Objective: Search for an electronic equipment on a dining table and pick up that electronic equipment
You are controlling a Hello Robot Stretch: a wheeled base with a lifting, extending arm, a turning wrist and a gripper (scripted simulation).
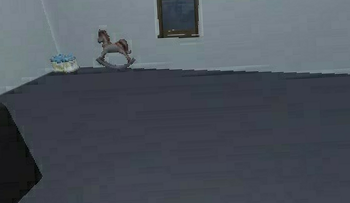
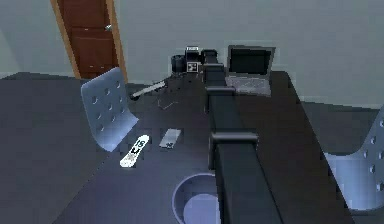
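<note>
A dark dining table (image 2: pixel 290 110) carries an open grey laptop (image 2: pixel 250 68) at its far end. Nearer lie a white remote control (image 2: pixel 134 150) and a small grey phone (image 2: pixel 171 137). My arm's dark bar (image 2: pixel 238 165) runs up over the tabletop to the white marker squares. The gripper (image 2: pixel 179 68) sits left of them, just left of the laptop. A thin silvery item (image 2: pixel 148 90) lies on the table near it. I cannot tell whether the gripper holds anything.
A grey bowl (image 2: pixel 197 196) stands at the table's near edge beside the arm. Pale chairs flank the table, one left (image 2: pixel 108 108) and one right (image 2: pixel 360 165). A wooden door (image 2: pixel 88 35) is beyond. Ahead, a rocking horse (image 1: pixel 114 48), a small basket (image 1: pixel 64 62) and a framed picture (image 1: pixel 178 11).
</note>
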